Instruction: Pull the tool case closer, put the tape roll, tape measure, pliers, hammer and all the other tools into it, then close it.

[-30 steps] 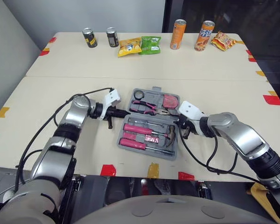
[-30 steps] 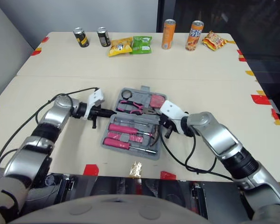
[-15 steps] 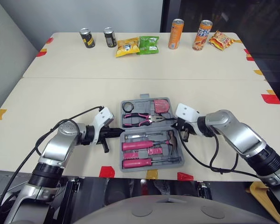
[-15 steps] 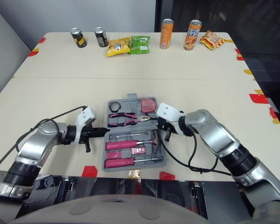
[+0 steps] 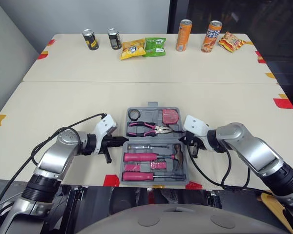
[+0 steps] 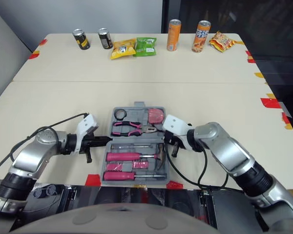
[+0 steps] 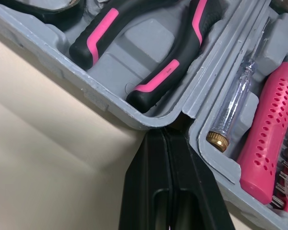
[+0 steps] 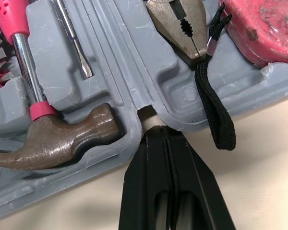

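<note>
The grey tool case [image 5: 151, 108] lies open near the table's front edge. It holds a black tape roll [image 5: 133, 114], pink-handled pliers [image 5: 145, 128], a red tape measure [image 5: 171, 117], a hammer [image 5: 178, 155] and pink screwdrivers [image 5: 141, 157]. My left gripper [image 5: 121, 141] is shut, its tips pushed into the hinge notch on the case's left side [image 7: 165, 136]. On the opposite side, my right gripper [image 5: 185, 140] is also shut, its tips in the right hinge notch [image 8: 162, 132], beside the hammer head [image 8: 62, 136] and the tape measure's black strap [image 8: 216, 115].
Along the far edge stand two dark cans [image 5: 91, 39] and two orange cans [image 5: 184, 35], with snack bags [image 5: 133, 48] between and at the far right [image 5: 232, 41]. Coloured tape marks [image 5: 113, 180] line the table edges. Bare tabletop lies on both sides of the case.
The case has slid toward the front edge and turned square to it, with both shut grippers staying at its hinge notches. The camera view also shifted slightly.
</note>
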Robot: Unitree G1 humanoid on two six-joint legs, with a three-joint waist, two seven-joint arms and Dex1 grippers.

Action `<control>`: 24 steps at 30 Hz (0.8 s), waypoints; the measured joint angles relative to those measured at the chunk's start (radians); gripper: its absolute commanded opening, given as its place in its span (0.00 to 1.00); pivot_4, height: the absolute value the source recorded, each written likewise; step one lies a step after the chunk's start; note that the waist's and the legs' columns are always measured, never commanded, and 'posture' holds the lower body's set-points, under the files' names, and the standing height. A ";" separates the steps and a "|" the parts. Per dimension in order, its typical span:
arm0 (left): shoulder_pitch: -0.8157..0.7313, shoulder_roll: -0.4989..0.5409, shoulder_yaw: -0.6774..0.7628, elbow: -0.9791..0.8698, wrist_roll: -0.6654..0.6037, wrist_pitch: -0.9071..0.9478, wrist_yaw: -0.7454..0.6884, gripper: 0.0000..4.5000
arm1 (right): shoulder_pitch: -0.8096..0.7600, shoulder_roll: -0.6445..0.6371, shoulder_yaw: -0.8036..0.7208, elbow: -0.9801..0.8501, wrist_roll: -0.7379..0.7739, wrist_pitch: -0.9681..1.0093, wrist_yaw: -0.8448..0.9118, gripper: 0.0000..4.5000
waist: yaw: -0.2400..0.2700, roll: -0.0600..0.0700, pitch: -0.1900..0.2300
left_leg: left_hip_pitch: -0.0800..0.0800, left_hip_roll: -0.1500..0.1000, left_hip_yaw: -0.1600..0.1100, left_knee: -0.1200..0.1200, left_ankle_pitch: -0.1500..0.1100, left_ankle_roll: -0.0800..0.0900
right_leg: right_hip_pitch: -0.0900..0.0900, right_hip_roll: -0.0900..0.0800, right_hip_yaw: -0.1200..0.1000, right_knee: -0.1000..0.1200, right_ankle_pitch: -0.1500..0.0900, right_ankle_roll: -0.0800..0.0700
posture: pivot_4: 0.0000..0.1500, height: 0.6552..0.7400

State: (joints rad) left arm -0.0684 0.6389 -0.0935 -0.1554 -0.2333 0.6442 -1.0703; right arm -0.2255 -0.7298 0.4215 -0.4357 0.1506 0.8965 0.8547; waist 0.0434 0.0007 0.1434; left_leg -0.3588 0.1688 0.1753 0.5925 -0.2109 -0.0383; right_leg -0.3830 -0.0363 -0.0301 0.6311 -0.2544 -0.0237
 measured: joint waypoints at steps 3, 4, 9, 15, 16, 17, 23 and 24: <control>0.005 0.003 -0.002 -0.010 -0.002 0.006 0.009 0.00 | 0.009 0.002 -0.004 -0.009 0.001 0.007 -0.004 0.01 | 0.000 0.000 0.000 | 0.000 0.000 0.000 0.000 0.000 0.000 | 0.000 0.000 0.000 0.000 0.000 0.000 | 1.00 1.00; 0.006 0.003 -0.004 -0.011 -0.004 0.006 0.012 0.00 | 0.012 0.002 -0.006 -0.010 0.002 0.008 -0.004 0.01 | 0.000 0.000 0.000 | 0.000 0.000 0.000 0.000 0.000 0.000 | 0.000 0.000 0.000 0.000 0.000 0.000 | 1.00 1.00; 0.015 0.003 -0.008 -0.019 -0.008 0.006 0.018 0.00 | 0.019 0.001 -0.011 -0.014 0.006 0.009 -0.005 0.01 | 0.001 0.000 0.000 | 0.000 0.000 0.000 0.000 0.000 0.000 | 0.000 0.000 0.000 0.000 0.000 0.000 | 1.00 1.00; 0.035 0.004 -0.008 -0.045 -0.009 0.007 0.035 0.00 | 0.025 -0.002 -0.019 -0.015 0.010 0.008 -0.004 0.01 | 0.001 0.000 0.000 | 0.000 0.000 0.000 0.000 0.000 0.000 | 0.001 0.000 0.000 -0.001 0.000 0.000 | 1.00 1.00; 0.040 0.004 -0.008 -0.053 -0.009 0.011 0.039 0.00 | 0.027 -0.002 -0.020 -0.016 0.009 0.005 -0.004 0.01 | 0.002 0.000 0.000 | 0.000 0.000 0.000 0.000 0.000 0.000 | 0.001 0.000 0.000 -0.001 0.000 0.000 | 1.00 1.00; 0.045 0.005 -0.008 -0.063 -0.009 0.016 0.045 0.00 | 0.029 -0.003 -0.022 -0.016 0.009 0.001 -0.005 0.01 | 0.002 0.000 0.000 | 0.000 0.000 0.000 0.000 0.000 0.000 | 0.001 0.000 0.000 -0.001 0.000 0.000 | 1.00 1.00; 0.099 0.007 0.003 -0.144 -0.021 0.044 0.087 0.00 | 0.063 -0.003 -0.062 -0.013 0.030 -0.019 -0.004 0.01 | 0.003 0.000 0.000 | 0.000 0.000 0.000 0.000 0.000 0.000 | 0.001 0.000 0.000 -0.001 0.000 0.000 | 1.00 1.00; 0.103 0.007 0.005 -0.148 -0.026 0.044 0.088 0.00 | 0.065 -0.004 -0.065 -0.013 0.032 -0.021 -0.003 0.01 | 0.003 0.000 0.000 | 0.000 0.000 0.000 0.000 0.000 0.000 | 0.001 0.000 0.000 -0.001 0.000 0.000 | 1.00 1.00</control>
State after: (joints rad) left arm 0.0348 0.6459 -0.0889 -0.3031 -0.2590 0.6885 -0.9826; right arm -0.1602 -0.7336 0.3563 -0.4487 0.1824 0.8755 0.8518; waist 0.0468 0.0009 0.1438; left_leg -0.3588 0.1685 0.1756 0.5926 -0.2109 -0.0387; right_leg -0.3821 -0.0364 -0.0297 0.6300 -0.2542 -0.0233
